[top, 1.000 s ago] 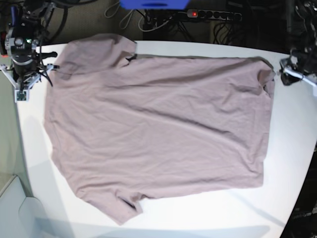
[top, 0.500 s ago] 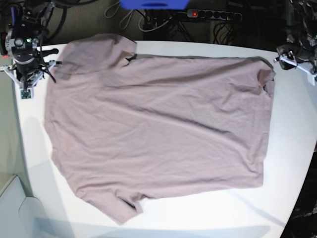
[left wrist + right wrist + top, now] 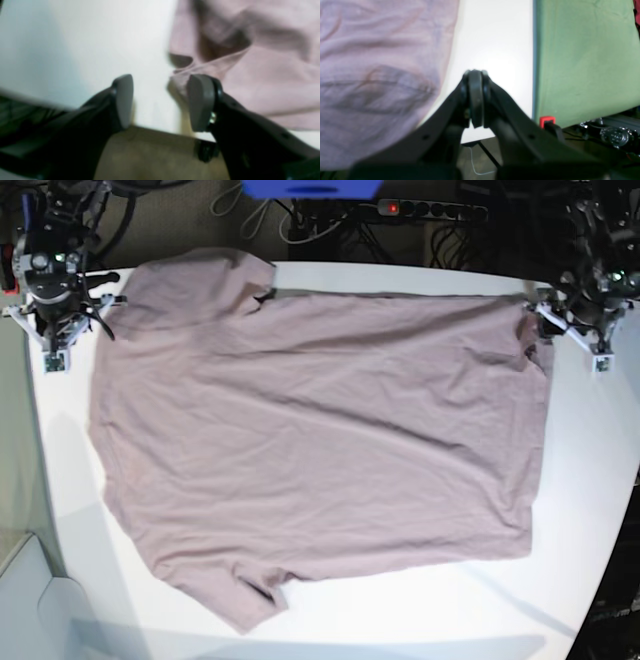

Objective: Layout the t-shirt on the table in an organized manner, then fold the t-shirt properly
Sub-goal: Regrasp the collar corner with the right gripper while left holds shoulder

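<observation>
- Base view is showing the counter (image 3: 600, 480), white and far larger than anything on it, carrying the whole job.
- Lying spread across most of that counter is the t-shirt (image 3: 320, 430), flat and open, its sleeves pointing to the far and near edges on the view's left side and its hem running down the view's right side.
- Judging by this, the laying-out part is looking nearly done: the body is lying in one layer with only soft wrinkles, while the far hem corner is bunching up a little and the far sleeve is hanging partly past the counter's rim.
- No fold is showing yet, so the whole folding part is looking left to do.
- Sitting at the bunched hem corner is the left claw (image 3: 160, 100), its two pads standing apart; in its wrist view one pad is lying over the cloth edge and the other over bare counter, with nothing clamped between them.
- Hovering by the far sleeve, just off the cloth over bare counter, is the right claw (image 3: 475, 97), its tips pressed together and holding nothing.
- Next, a guess only: the left claw is looking placed to pinch that corner and smooth it.
</observation>
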You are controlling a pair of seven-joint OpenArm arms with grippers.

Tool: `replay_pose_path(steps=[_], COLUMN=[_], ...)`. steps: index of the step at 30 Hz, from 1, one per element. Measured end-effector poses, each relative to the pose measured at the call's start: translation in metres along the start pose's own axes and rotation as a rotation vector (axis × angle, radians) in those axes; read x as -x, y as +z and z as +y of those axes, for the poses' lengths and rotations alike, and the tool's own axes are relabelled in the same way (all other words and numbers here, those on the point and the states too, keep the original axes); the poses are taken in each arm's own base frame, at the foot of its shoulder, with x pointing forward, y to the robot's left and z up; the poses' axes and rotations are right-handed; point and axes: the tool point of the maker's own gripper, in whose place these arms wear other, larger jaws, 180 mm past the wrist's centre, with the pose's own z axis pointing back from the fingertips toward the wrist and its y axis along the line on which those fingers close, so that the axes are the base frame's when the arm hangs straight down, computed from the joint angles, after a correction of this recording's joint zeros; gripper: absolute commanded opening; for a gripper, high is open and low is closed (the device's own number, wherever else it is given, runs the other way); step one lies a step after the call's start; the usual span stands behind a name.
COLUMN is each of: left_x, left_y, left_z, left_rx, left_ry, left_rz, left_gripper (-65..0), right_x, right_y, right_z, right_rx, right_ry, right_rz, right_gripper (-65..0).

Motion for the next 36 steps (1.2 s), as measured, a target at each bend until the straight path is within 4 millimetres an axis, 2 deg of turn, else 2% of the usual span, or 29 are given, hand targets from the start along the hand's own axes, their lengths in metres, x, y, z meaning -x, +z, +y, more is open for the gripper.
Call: replay_pose_path(steps=[3,9,10,13,14,20,22,24,27,30,36], left_x=[0.009,0.002,0.001,0.002,0.005,0.008,0.006,0.000,-0.012,-0.020,-0.050], left_y=[-0.005,-0.011,-0.011,-0.014,-0.016,-0.017,-0.014,-0.009,-0.002,0.005,0.032], left_z=[-0.003,-0.014,-0.013,-0.011,-0.011,-0.011,-0.011,-0.012,-0.015,-0.017,-0.025], left_rx=[0.003,0.032,0.028,0.029,0.030,0.033,0.032,0.029,0.029,0.025,0.018], left_ry=[-0.007,-0.014,-0.013,-0.004,0.002,0.006,0.002,-0.008,-0.025,-0.044,-0.068], left_rz=[0.038,0.023,0.024,0.030,0.038,0.047,0.041,0.024,-0.014,-0.042,-0.162], left_gripper=[-30.7,-31.8,-34.8,-52.2,-54.7,-55.7,-58.4,-65.0,-64.3,-65.0,-65.0], right_x=[0.002,0.002,0.002,0.002,0.002,0.001,0.004,0.012,0.018,0.016,0.033], right_y=[0.000,0.000,0.000,0.000,0.000,0.001,0.002,0.003,0.005,0.007,0.009], right_z=[0.001,0.000,0.000,0.000,0.000,0.001,0.006,0.017,0.038,0.048,0.049], right_rx=[-0.001,0.000,-0.001,0.000,0.000,-0.002,-0.022,-0.060,-0.145,-0.175,-0.184], right_ry=[0.000,-0.001,-0.001,0.000,0.000,0.003,0.023,0.038,0.095,0.095,0.107], right_rz=[0.007,0.004,0.005,0.005,0.005,0.003,0.004,0.028,0.038,0.027,0.109], right_gripper=[-65.0,-65.0,-65.0,-65.0,-65.0,-65.0,-65.0,-65.0,-65.0,-65.0,-65.0])
